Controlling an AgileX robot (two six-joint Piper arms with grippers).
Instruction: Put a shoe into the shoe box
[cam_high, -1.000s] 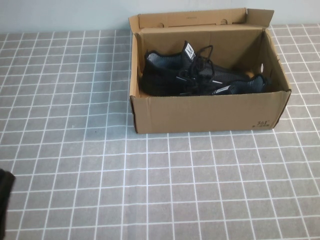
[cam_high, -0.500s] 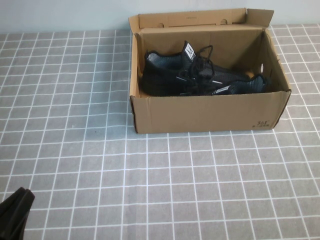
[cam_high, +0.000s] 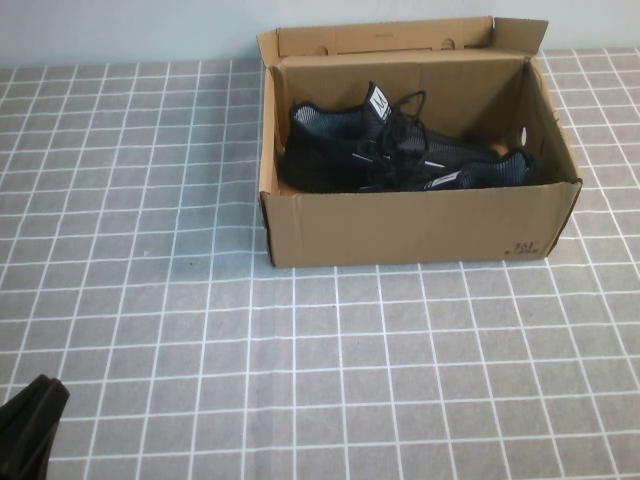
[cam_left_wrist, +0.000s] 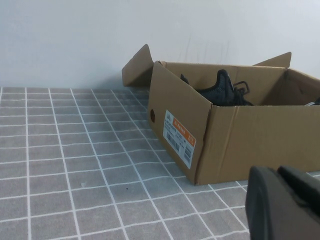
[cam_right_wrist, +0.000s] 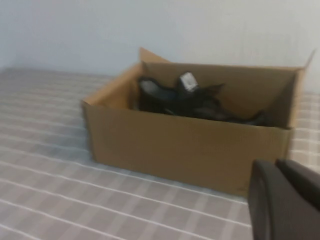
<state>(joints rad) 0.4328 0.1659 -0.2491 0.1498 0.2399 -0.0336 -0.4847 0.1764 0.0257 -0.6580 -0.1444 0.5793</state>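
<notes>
Since the shoes (cam_high: 400, 150) already sit inside the shoe box (cam_high: 410, 225), the job looks done; left gripper (cam_high: 30, 425) parks at the near-left corner, right gripper (cam_right_wrist: 285, 200) sits back too, both have their jaws shut.

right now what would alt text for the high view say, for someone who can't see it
An open brown shoe box sits at the far middle of a grey tiled table with a pair of black shoes lying inside it. The left gripper shows only as a dark shape at the near left corner, away from the box; the right gripper is out of view.
</notes>
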